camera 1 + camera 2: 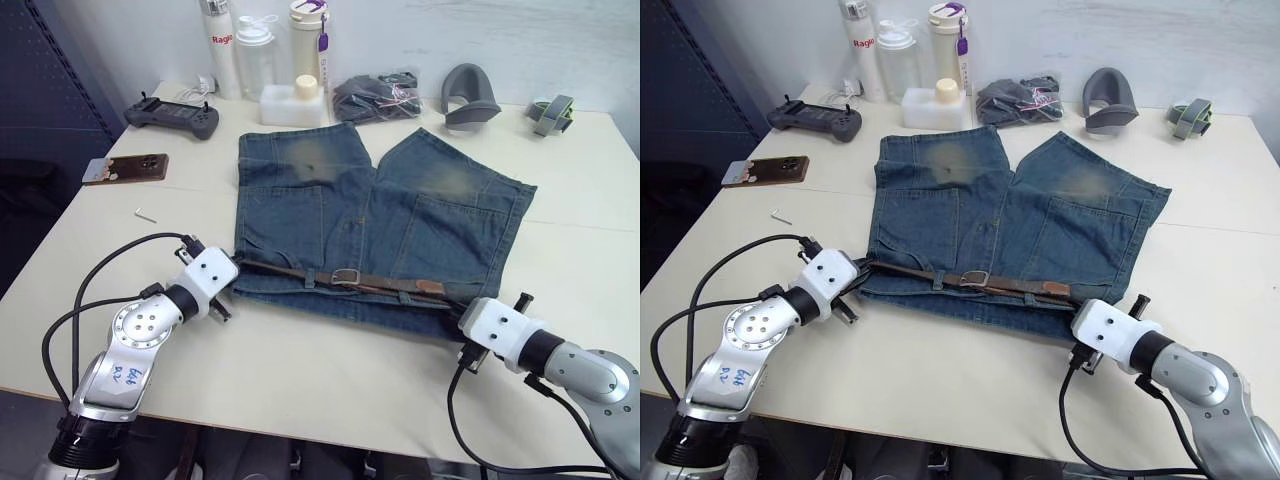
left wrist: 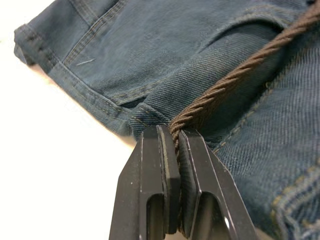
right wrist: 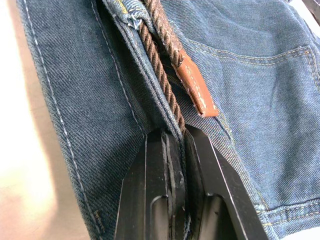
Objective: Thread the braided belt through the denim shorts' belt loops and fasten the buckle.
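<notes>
Pinching braided belt (image 1: 380, 283) at both ends of denim shorts (image 1: 380, 215) waistband, left gripper (image 2: 176, 142) and right gripper (image 3: 175, 134) clamped; buckle (image 1: 345, 277) apparently fastened, likely only release remaining.

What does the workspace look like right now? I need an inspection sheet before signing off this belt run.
Surface: pale table, bare near edge.
Job's things: denim shorts flat; braided belt along waistband, buckle mid-waist, tan tip near right side.
Clutter: controller, phone, hex key, bottles, dark bundle, two grey parts.
Grippers: left gripper shut on belt; right gripper shut on belt and waistband.
Cables: black cables on both arms.
Surroundings: white wall.
</notes>
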`<state>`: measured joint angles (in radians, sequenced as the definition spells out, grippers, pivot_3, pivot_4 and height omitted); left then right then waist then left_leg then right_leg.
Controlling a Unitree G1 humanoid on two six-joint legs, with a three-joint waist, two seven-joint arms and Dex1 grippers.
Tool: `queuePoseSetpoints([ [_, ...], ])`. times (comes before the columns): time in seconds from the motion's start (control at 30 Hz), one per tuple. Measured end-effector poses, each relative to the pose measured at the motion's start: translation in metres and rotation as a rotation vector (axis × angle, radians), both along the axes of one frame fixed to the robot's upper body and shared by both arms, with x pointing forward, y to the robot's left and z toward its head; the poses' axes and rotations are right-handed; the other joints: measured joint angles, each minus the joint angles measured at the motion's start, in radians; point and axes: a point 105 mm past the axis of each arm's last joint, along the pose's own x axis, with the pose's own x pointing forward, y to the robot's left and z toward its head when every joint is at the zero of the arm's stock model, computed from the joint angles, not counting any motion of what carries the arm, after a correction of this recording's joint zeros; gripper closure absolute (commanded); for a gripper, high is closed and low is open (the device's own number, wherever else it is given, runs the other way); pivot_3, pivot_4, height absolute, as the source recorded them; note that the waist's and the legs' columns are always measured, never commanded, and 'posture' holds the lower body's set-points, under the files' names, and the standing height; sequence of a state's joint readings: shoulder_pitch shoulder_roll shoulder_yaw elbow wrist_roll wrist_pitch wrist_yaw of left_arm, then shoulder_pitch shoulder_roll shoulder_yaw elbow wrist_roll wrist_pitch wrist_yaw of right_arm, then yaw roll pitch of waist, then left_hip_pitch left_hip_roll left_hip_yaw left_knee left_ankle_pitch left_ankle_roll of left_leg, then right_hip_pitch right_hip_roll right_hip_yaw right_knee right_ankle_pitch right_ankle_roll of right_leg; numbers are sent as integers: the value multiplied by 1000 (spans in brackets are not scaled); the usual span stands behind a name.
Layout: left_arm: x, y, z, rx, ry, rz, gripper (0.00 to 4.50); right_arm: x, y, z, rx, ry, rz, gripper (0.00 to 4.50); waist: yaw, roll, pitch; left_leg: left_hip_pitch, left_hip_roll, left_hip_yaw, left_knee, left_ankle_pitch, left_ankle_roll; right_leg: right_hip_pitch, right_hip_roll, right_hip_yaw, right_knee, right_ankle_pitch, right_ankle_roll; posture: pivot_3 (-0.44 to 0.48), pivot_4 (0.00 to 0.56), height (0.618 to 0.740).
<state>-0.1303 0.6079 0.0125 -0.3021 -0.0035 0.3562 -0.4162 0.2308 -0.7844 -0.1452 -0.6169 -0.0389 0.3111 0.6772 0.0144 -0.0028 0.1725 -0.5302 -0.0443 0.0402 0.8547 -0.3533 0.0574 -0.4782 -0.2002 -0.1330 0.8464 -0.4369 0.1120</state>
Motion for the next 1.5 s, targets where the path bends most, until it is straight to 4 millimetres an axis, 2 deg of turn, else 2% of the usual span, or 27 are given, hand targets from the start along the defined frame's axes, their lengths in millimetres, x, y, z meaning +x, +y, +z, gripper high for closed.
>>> queuePoseSetpoints([
  [0.17,-10,-17,4,-56,5,-126,4476,2,-3,-2,3,3,-5,4500,9,0,0,0,0,0,0,-1,-1,0,0,0,-1,0,0,0,150,649],
  [0.23,-17,-26,2,-84,38,-192,3646,2,-2,-1,6,-1,9,4500,11,0,0,0,0,0,0,-1,-1,0,0,0,-1,0,0,0,150,649],
  [0.27,-19,-28,0,-99,57,-210,3476,2,-1,0,5,-3,15,4500,11,0,0,0,0,0,0,-1,-1,0,0,0,-1,0,0,0,150,649],
  [0.37,-23,-31,-2,-147,111,-257,2225,1,0,-1,7,2,28,4500,10,0,0,0,0,0,0,-1,-1,0,0,0,-1,0,0,0,150,649],
  [0.53,-43,-35,-2,-192,284,-449,16,-5,5,1,46,37,69,2341,9,0,0,0,0,0,0,-1,-1,0,0,0,-1,0,0,0,150,649],
  [0.63,-49,-29,13,-254,399,-527,0,-15,8,15,56,60,137,837,9,0,1,-1,1,0,0,-1,-1,0,0,-1,-2,0,0,0,150,649],
  [0.7,-48,-22,30,-289,435,-543,0,-18,1,30,54,75,145,29,9,0,1,0,1,0,0,-1,-1,1,0,-1,-2,0,0,0,150,649],
  [0.8,-44,-17,46,-384,487,-546,0,-22,-7,37,113,138,129,29,9,0,1,-1,1,-1,0,-1,0,1,0,-1,-3,0,0,0,150,649],
  [0.87,-36,-10,61,-514,536,-536,0,-18,-14,47,243,182,106,29,8,-2,2,-1,1,-1,1,-1,0,2,0,-1,-3,0,0,0,150,649],
  [0.93,-25,2,78,-597,505,-496,0,-6,-32,61,331,148,43,29,4,-3,2,0,1,-1,1,-1,1,2,0,-1,-2,0,0,0,150,649],
  [1.0,-18,19,84,-649,466,-424,0,6,-53,70,387,99,-40,29,0,-2,2,0,1,-1,0,-1,1,2,0,-1,-3,0,0,0,150,649],
  [1.03,-16,24,82,-657,462,-397,0,9,-59,71,401,90,-65,29,0,-3,2,0,1,-1,-1,-1,1,1,0,-1,-3,0,-1,0,150,649],
  [1.2,-13,53,41,-542,378,-207,0,35,-78,77,503,-26,-147,29,-9,-2,2,-1,1,0,0,-1,0,1,-1,-1,-3,0,-1,0,150,649],
  [1.3,-20,66,13,-498,385,-113,0,36,-79,60,510,49,-126,29,-12,-2,2,-1,0,0,-1,-2,1,1,-1,-1,-4,0,-1,0,150,649],
  [1.33,-24,66,5,-494,384,-97,0,34,-78,51,511,94,-109,29,-12,-2,2,-1,0,0,-1,-2,1,1,-1,-1,-4,0,-1,0,150,649],
  [1.43,-31,62,-9,-504,366,-85,0,34,-77,40,531,140,-95,29,-11,-2,2,-1,0,0,-1,-2,1,1,-2,-1,-4,0,0,0,150,649],
  [1.5,-33,59,-10,-507,343,-90,0,35,-79,39,544,133,-97,29,-9,-2,2,-1,0,0,0,-2,1,1,-2,-1,-4,0,0,0,150,649],
])
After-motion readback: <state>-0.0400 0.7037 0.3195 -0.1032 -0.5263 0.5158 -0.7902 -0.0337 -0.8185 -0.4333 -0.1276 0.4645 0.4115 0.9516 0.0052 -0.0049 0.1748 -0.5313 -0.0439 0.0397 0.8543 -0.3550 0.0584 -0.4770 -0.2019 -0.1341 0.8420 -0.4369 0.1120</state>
